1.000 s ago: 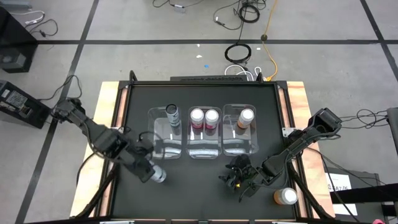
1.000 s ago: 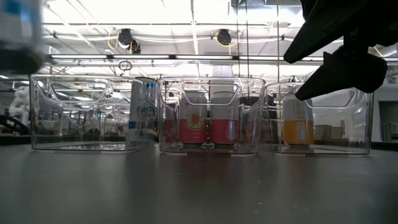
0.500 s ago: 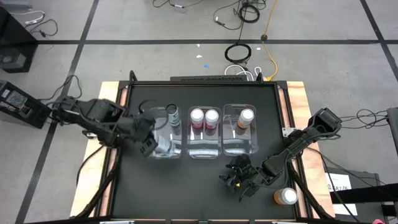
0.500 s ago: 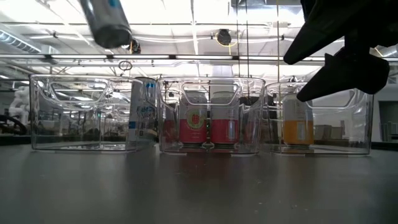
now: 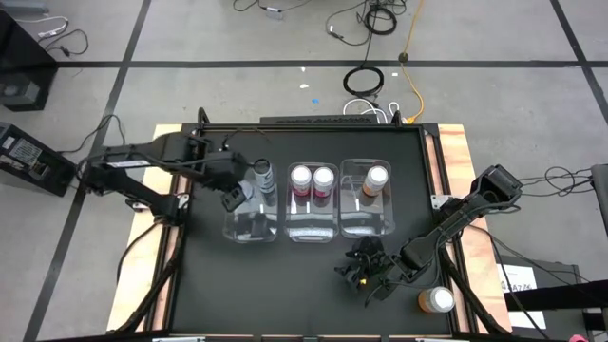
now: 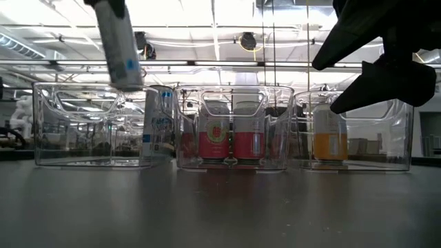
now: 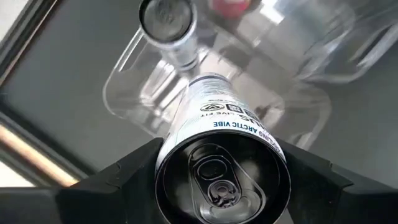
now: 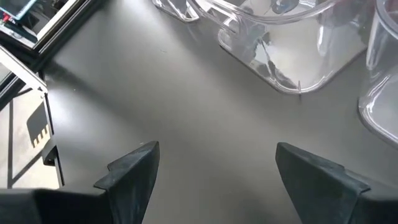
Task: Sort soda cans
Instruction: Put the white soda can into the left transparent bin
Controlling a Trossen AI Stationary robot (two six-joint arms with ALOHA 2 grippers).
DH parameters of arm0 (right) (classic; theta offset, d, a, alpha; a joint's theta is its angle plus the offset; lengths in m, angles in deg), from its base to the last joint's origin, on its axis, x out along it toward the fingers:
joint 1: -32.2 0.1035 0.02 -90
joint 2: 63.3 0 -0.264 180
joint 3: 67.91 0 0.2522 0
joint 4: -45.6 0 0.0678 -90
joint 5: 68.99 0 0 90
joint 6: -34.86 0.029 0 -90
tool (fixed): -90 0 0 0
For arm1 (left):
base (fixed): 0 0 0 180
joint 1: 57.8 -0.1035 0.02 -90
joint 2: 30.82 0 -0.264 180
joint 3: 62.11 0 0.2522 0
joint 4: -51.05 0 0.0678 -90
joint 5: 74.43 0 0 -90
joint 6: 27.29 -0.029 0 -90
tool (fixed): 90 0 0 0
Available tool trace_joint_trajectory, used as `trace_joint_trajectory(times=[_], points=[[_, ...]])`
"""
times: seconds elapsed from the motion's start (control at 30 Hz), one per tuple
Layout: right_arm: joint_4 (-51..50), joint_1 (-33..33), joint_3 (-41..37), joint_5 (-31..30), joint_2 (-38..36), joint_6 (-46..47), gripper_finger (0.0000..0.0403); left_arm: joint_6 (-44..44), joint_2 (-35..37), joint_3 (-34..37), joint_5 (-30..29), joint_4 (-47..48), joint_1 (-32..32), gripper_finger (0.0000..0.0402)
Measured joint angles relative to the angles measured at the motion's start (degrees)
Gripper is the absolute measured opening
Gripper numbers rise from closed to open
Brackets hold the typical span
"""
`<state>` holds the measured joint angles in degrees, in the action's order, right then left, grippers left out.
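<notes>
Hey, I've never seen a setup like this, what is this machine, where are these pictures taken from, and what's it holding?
It is a robot with two dark arms at a black table, filmed from above, from table height, and from each wrist. Three clear bins stand in a row: one grey can in the left bin, two pink cans in the middle, one orange can in the right. The left gripper holds a second grey can above the left bin. The right gripper waits open near the front edge, close to another orange can on the table.

2 dark jointed arms (image 5: 142,161), black cables.
</notes>
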<state>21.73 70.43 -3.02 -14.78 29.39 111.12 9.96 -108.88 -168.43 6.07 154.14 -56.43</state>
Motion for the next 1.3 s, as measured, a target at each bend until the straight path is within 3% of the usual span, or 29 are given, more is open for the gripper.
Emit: trace_joint_trajectory(times=[0.37, 0.63, 0.9, 1.3], points=[[0.00, 0.00, 0.00, -0.02, 0.00, 2.61, 0.0313, -11.64, -0.16, 18.73, 0.72, -12.11, -6.81, 0.0279], [0.02, -0.01, -0.01, 0.00, 0.00, 4.55, 0.0313, -19.35, -0.16, 26.42, 3.67, -19.47, -16.28, 0.0279], [0.00, -0.01, -0.02, 0.02, 0.00, 5.18, 0.0313, -23.13, -0.11, 26.72, 5.27, -23.94, -22.45, 0.0279], [0.00, -0.01, -0.02, 0.02, 0.00, 5.60, 0.0313, -22.70, -0.13, 26.73, 5.51, -24.55, -23.52, 0.0279]])
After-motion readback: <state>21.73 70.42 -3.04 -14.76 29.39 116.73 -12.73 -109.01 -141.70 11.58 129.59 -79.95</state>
